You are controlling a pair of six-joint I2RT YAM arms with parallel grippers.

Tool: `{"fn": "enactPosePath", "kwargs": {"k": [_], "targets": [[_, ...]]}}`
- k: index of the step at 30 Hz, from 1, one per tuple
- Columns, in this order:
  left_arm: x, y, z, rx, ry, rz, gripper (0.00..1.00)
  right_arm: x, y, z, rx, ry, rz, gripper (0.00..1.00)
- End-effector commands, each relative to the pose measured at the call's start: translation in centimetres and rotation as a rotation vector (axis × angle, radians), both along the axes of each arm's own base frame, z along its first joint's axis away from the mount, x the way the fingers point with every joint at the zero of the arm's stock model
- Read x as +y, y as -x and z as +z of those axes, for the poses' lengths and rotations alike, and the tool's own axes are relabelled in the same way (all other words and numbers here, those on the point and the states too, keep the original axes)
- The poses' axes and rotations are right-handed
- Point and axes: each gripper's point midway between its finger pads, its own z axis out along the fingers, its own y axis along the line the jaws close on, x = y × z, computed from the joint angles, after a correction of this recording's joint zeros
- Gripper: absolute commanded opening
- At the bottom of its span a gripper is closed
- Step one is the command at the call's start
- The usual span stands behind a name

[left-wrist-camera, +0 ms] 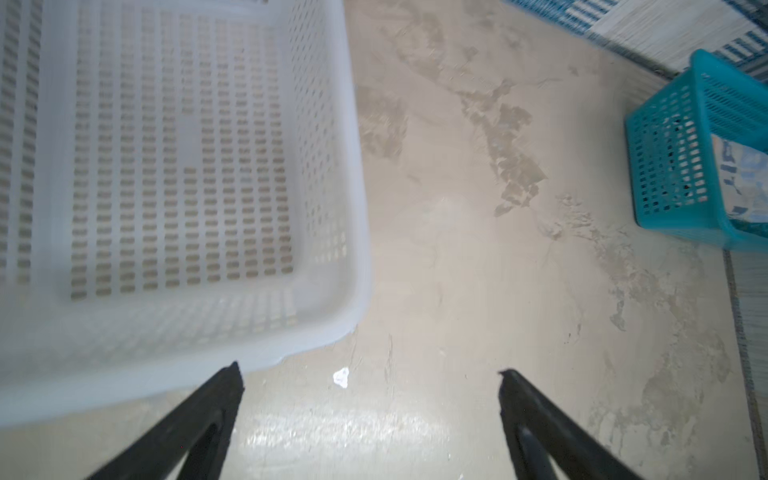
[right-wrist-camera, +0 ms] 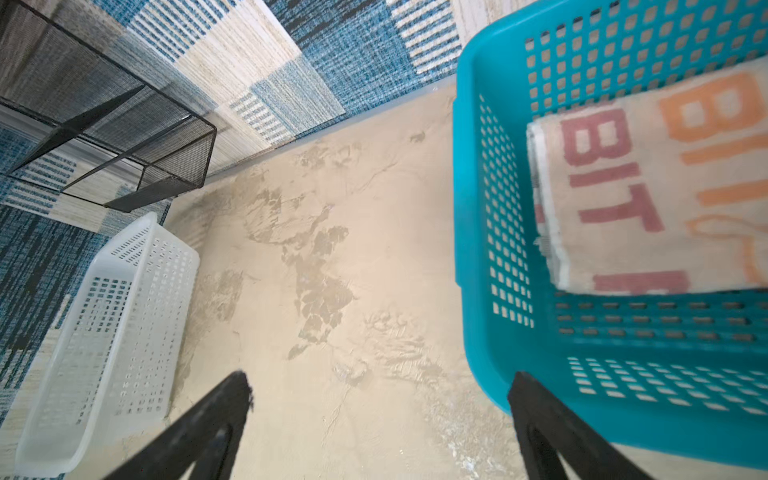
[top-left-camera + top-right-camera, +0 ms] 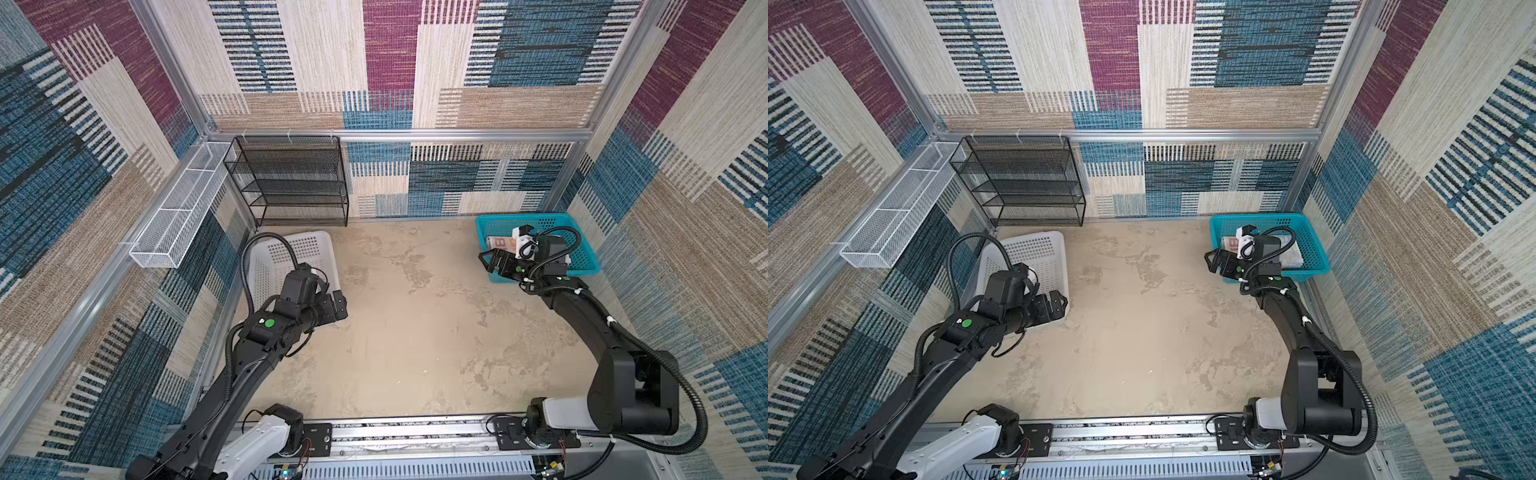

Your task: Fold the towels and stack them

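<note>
Plainly, both claws are spread wide and hold nothing. The right gripper (image 2: 380, 380) hangs at the corner of the teal plastic basket (image 2: 469, 208), a rectangular tub with lattice-pierced walls and a smooth rolled rim. In its wrist view one black tapered finger crosses the basket's outer wall while the other stands over bare table.

The lettered towel (image 2: 648, 195) lies inside that basket. It is a cream terry cloth folded flat into a rectangle, its layered hem showing along one side, and it is printed with large block letters in orange and a dull red that read "BIT". It sits beyond the basket wall from the fingers, near them but not touching. In both top views it peeks out beside the arm's wrist (image 3: 496, 243) (image 3: 1227, 243), and the gripper (image 3: 488, 262) is over the basket's edge nearest the table's middle. The rest of the towel lies further along in the same basket, largely hidden by the arm.

The left gripper (image 1: 370, 374) hovers over the near corner of a white perforated plastic basket (image 1: 357, 208), well apart from the towel. The tabletop (image 3: 415, 332) is matte beige, mottled with darker patches. A black mesh shelf rack (image 3: 291, 178) and a white wire tray (image 3: 178, 208) stand at the back left.
</note>
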Motion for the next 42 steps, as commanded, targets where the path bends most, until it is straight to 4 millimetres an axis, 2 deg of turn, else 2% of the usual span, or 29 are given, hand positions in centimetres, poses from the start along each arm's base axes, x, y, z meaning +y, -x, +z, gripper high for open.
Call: {"fn": "enactPosePath", "kwargs": {"k": [1, 5, 9, 11, 13, 18, 21, 22, 29, 32, 36, 42], "targets": [[0.2, 1.4, -1.6, 0.086, 0.115, 0.111, 0.99, 0.9, -0.5, 0.6, -0.041, 0.014, 0.018, 0.99], [1.6, 0.5, -1.1, 0.009, 0.039, 0.110, 0.99, 1.2, -0.3, -0.9, -0.024, 0.062, 0.011, 0.99], [4.4, -1.9, 0.0, -0.121, -0.138, 0.140, 0.99, 0.1, 0.0, -2.1, -0.026, 0.109, -0.062, 0.99], [5.5, -3.0, 0.9, -0.187, -0.201, 0.158, 0.99, -1.2, 0.0, -2.5, -0.043, 0.145, -0.132, 0.99], [6.6, -4.3, 1.3, -0.258, -0.276, 0.187, 0.99, -3.3, 0.2, -2.9, -0.064, 0.198, -0.247, 0.99], [9.4, -6.4, 0.7, -0.391, -0.398, 0.290, 0.99, -8.0, 1.3, -2.5, -0.184, 0.338, -0.484, 0.99], [10.1, -7.5, 0.0, -0.519, -0.481, 0.297, 0.99, -9.9, 2.1, -2.7, -0.254, 0.420, -0.566, 0.99], [10.3, -7.7, -0.8, -0.538, -0.491, 0.292, 0.99, -10.2, 2.3, -2.8, -0.267, 0.439, -0.577, 0.99], [10.8, -9.0, -5.5, -0.513, -0.516, 0.222, 0.99, -10.5, 2.7, -3.2, -0.346, 0.505, -0.575, 0.99], [11.2, -9.7, -6.9, -0.468, -0.519, 0.218, 0.99, -10.6, 2.6, -4.8, -0.326, 0.530, -0.565, 0.99], [12.1, -11.0, -7.3, -0.429, -0.502, 0.220, 0.99, -10.7, 2.9, -5.9, -0.346, 0.536, -0.571, 0.99], [13.9, -12.3, -7.5, -0.424, -0.464, 0.240, 0.99, -10.1, 3.0, -4.2, -0.472, 0.522, -0.558, 0.99]]}}
